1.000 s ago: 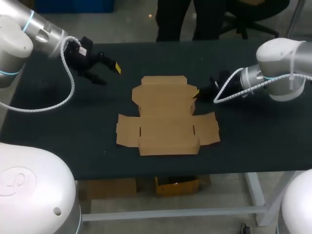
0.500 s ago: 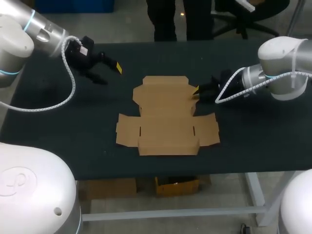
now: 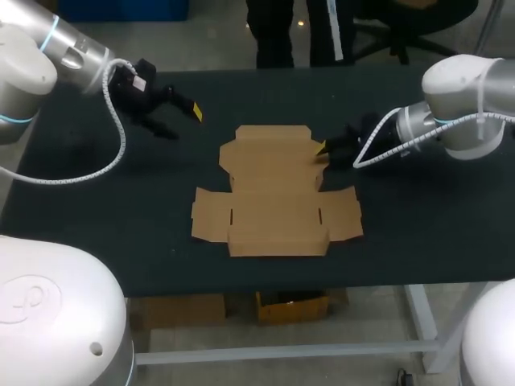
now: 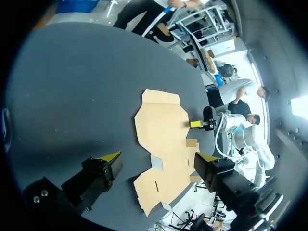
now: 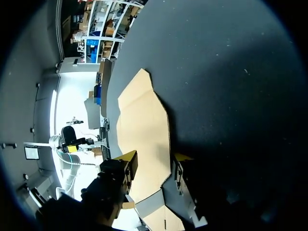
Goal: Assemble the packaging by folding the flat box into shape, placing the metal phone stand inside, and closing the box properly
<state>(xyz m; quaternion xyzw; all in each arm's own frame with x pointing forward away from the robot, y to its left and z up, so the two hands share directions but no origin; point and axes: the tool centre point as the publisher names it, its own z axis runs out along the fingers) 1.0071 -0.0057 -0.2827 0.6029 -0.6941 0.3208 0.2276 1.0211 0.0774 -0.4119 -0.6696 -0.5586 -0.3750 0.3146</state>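
Observation:
The flat brown cardboard box [image 3: 273,189] lies unfolded in the middle of the black table [image 3: 96,201]. My right gripper [image 3: 324,152] is at the right edge of the box's far panel. In the right wrist view its fingers [image 5: 126,162] stand apart, straddling that cardboard edge [image 5: 142,120], without pinching it. My left gripper [image 3: 179,122] hovers over bare table at the far left, wide open and empty, well apart from the box [image 4: 161,130]. The left wrist view also shows my right gripper [image 4: 201,124] at the box's edge. No metal phone stand is in view.
Bare black tabletop surrounds the box on all sides. The table's front edge [image 3: 265,288] runs close below the box's near flaps.
My right gripper has opened from shut and shifted slightly at the box's right edge. The left arm and the box have not moved.

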